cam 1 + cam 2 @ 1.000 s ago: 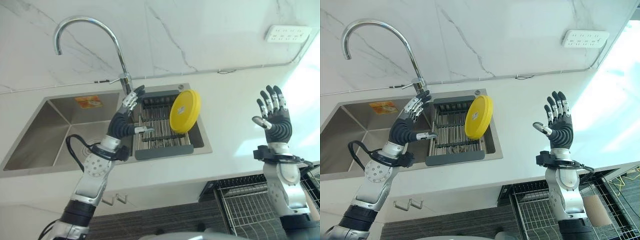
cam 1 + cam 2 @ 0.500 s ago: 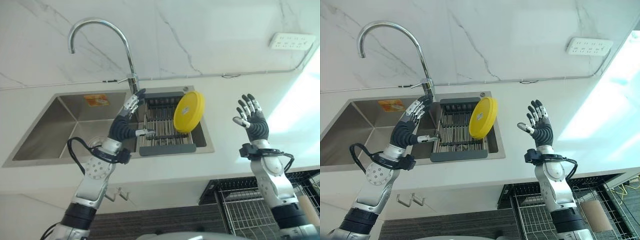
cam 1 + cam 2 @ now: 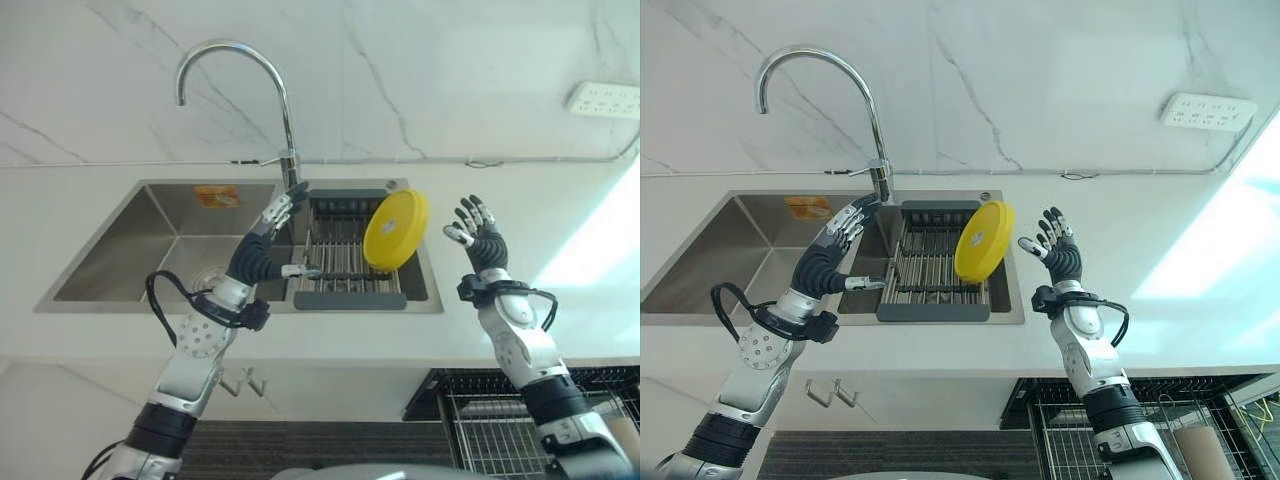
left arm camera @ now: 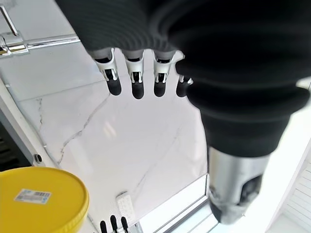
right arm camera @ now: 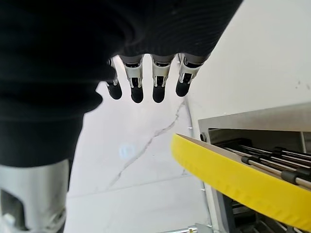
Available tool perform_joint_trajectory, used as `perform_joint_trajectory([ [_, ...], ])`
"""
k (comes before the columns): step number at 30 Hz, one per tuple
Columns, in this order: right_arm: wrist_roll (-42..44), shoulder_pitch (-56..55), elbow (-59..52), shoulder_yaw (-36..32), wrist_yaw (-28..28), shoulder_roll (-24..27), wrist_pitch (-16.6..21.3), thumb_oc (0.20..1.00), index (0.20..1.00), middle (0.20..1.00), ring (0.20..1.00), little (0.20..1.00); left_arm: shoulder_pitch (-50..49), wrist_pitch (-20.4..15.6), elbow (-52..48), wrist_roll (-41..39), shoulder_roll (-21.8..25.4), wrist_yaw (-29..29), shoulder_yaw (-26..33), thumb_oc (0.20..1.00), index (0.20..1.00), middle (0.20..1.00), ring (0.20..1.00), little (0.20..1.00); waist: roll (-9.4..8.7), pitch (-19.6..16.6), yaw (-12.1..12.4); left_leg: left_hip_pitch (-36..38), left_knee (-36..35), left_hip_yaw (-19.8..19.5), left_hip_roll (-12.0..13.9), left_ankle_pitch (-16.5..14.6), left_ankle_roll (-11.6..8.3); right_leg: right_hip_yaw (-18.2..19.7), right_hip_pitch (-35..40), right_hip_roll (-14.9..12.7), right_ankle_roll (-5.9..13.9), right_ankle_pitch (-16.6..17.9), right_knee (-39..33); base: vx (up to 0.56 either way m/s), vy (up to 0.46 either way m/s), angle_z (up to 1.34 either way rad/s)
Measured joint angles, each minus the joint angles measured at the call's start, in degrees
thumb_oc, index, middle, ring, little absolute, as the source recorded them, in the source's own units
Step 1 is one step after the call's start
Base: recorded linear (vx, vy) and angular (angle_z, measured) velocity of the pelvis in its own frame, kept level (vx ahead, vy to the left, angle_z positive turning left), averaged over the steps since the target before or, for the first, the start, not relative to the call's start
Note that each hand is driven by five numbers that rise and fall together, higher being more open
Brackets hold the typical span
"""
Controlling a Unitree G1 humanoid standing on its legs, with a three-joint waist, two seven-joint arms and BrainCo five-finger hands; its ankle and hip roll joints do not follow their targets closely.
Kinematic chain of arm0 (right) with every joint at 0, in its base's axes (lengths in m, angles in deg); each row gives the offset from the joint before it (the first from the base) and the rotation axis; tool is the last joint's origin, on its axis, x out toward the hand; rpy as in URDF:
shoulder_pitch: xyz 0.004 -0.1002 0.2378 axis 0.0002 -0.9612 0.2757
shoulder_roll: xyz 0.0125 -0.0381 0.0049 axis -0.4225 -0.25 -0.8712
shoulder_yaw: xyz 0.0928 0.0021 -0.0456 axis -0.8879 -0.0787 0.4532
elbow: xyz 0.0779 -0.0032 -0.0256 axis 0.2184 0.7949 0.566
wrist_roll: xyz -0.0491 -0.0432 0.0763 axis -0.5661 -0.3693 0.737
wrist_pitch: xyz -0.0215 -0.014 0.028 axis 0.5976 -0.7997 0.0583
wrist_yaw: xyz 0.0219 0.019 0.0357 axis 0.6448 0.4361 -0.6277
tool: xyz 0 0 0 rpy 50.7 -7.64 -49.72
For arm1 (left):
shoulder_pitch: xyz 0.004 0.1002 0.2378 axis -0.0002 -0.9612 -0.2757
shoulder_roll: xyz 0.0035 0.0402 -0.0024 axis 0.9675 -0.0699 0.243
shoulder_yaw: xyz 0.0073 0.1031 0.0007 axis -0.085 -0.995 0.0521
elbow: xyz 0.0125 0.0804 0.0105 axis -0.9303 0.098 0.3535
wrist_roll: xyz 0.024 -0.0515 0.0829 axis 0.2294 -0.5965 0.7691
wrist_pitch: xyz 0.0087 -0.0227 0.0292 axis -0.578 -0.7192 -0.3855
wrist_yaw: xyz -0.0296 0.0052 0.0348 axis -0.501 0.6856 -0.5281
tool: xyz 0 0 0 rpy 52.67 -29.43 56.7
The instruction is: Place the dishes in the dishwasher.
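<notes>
Closer now, the right hand [image 3: 1058,250] has swung in beside the round yellow plate [image 3: 983,241], fingers spread, touching nothing. Left hand [image 3: 830,262] hangs open over the steel sink [image 3: 150,240]. That plate stands on edge in the grey wire drying rack [image 3: 345,268].

A white marble-veined wall [image 3: 1040,70] backs a white countertop [image 3: 1160,260]. A power strip [image 3: 1207,110] is mounted on the wall at far right. A steel sink [image 3: 150,240] with a curved faucet [image 3: 245,90] occupies the left. Bright light falls from the right.
</notes>
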Motion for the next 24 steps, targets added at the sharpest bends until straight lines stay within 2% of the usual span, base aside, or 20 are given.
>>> perform_joint_trajectory([
  [16,2.1,2.2,10.4,0.1,1.3,0.0,-0.1,1.0,1.0,1.0,1.0,1.0,1.7,0.5,-2.0,-0.3,1.5,2.1,0.0,1.0,1.0,1.0,1.0,1.0,0.18,-0.1,1.2,-0.4,0.0,-1.6,-0.3,0.4,-0.12,-2.0,0.5,-0.3,-0.07,0.0,0.0,0.0,-0.009,0.06],
  [24,2.0,5.9,15.6,4.5,0.3,-0.2,-1.4,1.0,1.0,1.0,1.0,1.0,2.4,0.5,-2.1,-0.5,1.8,2.2,-0.2,1.0,1.0,1.0,1.0,1.0,0.58,-0.3,1.7,-0.6,-0.3,-2.9,-0.3,0.5,-0.25,-3.0,1.2,-0.3,-0.36,-0.2,0.0,0.01,-0.013,0.07],
])
